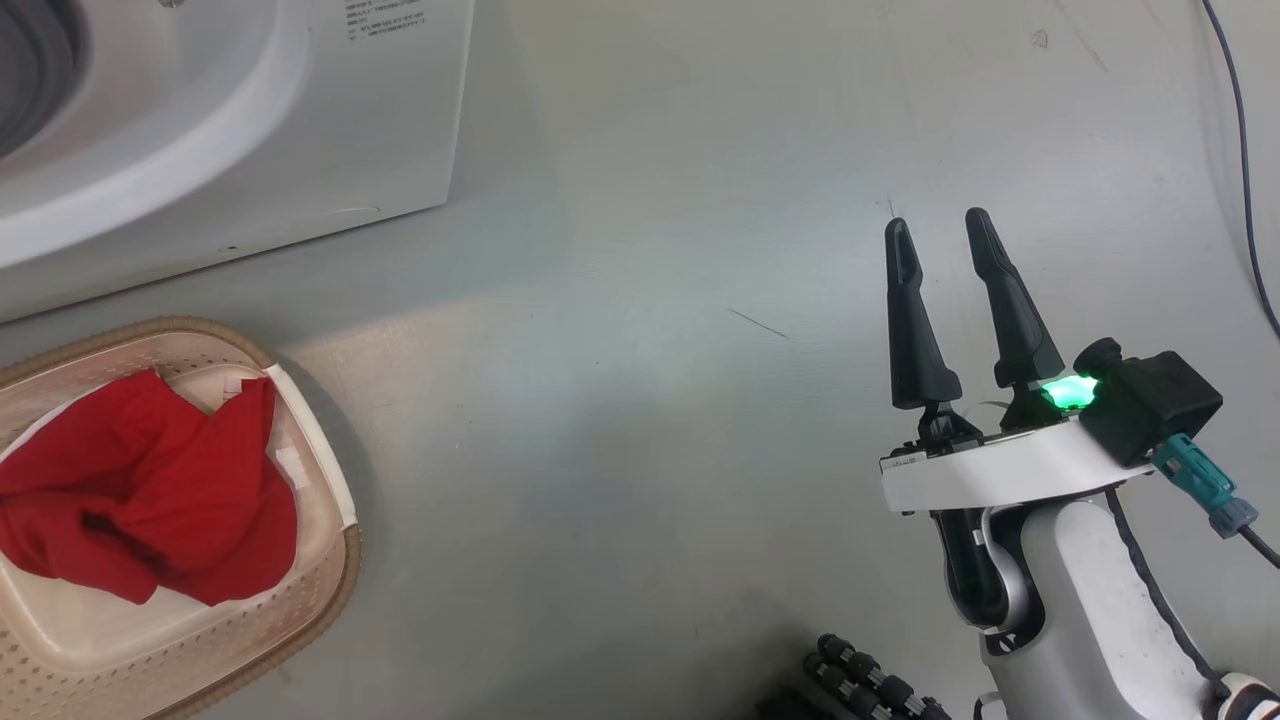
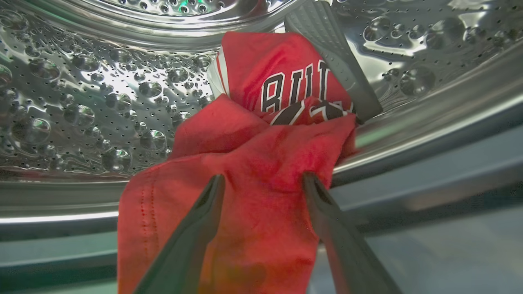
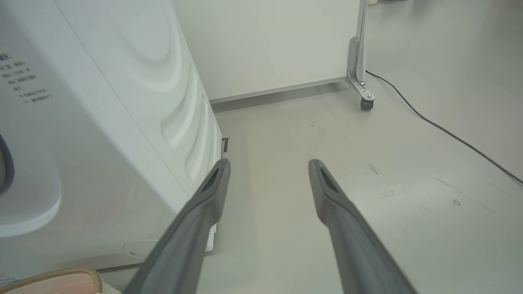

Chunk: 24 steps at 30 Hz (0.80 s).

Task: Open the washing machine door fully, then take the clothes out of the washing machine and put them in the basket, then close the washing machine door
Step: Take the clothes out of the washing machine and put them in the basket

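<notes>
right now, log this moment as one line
left gripper: open, at clothes in drum | right gripper: open, free above floor | basket: one red garment inside

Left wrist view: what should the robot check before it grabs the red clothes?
1. Left pincer open: ok, its fingers stand apart.
2. Red cloth between the fingers: ok, it hangs over the lip of the drum, right between them.
3. Fingers touching the cloth: cannot tell.
4. Red jersey free of the grey drum paddle: cannot tell, it lies against it.
5. Room in the basket: ok, one red garment lies in it and some bare bottom shows.
6. Right pincer out of the way: ok, open above the floor.
</notes>
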### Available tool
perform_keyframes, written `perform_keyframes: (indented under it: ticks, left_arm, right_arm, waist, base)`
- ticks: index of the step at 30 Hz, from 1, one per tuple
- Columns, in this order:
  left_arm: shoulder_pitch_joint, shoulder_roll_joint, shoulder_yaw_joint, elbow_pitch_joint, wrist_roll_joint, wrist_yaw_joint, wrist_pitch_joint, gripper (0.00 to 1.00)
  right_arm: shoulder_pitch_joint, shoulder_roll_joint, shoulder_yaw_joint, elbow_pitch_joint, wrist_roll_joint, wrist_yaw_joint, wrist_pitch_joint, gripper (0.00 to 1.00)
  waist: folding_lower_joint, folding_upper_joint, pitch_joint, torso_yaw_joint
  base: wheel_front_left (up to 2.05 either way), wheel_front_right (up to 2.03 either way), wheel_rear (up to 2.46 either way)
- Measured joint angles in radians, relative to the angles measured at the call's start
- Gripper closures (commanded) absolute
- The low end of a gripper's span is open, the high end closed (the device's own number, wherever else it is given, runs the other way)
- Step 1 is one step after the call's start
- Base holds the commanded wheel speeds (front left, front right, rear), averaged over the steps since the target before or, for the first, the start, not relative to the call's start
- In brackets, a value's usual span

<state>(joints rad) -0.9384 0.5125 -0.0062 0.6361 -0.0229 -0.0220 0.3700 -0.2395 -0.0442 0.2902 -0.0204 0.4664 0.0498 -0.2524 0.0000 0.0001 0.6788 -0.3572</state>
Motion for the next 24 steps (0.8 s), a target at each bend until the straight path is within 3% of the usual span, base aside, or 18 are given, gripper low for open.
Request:
perform_keyframes:
  ticks: [7, 8, 9, 10, 11, 24]
  left_arm:
    - [-0.030, -0.012, 0.007, 0.050, -0.009, 0.008, 0.035, 0.00]
    - [-0.034, -0.014, 0.008, 0.057, -0.011, 0.008, 0.039, 0.28]
    - [-0.038, -0.017, 0.008, 0.063, -0.012, 0.008, 0.043, 0.28]
    - [-0.041, -0.019, 0.008, 0.067, -0.012, 0.008, 0.044, 0.69]
    - [-0.044, -0.021, 0.008, 0.071, -0.012, 0.008, 0.045, 1.00]
    - [-0.052, -0.056, -0.018, 0.111, -0.012, 0.008, -0.010, 1.00]
  right_arm:
    - [-0.004, 0.000, 0.006, 0.001, 0.000, 0.000, 0.000, 0.00]
    - [-0.004, 0.000, 0.006, 0.001, 0.000, 0.000, 0.000, 0.00]
    - [-0.004, 0.000, 0.006, 0.002, 0.000, 0.000, 0.000, 0.00]
    - [-0.004, 0.000, 0.006, 0.003, 0.000, 0.000, 0.000, 0.00]
    - [-0.004, 0.000, 0.006, 0.004, 0.000, 0.000, 0.000, 0.00]
    - [-0.008, 0.000, 0.003, 0.017, -0.008, -0.001, 0.000, 0.00]
  waist:
    - [0.0000, 0.0000, -0.004, 0.006]
    - [0.0000, 0.0000, -0.004, 0.007]
    - [0.0000, 0.0000, -0.005, 0.008]
    - [0.0000, 0.0000, -0.006, 0.009]
    - [0.0000, 0.0000, -0.007, 0.010]
    - [0.0000, 0.0000, -0.029, 0.028]
  base:
    - [0.00, 0.00, 0.00]
    - [0.00, 0.00, 0.00]
    - [0.00, 0.00, 0.00]
    - [0.00, 0.00, 0.00]
    - [0.00, 0.00, 0.00]
    - [0.00, 0.00, 0.00]
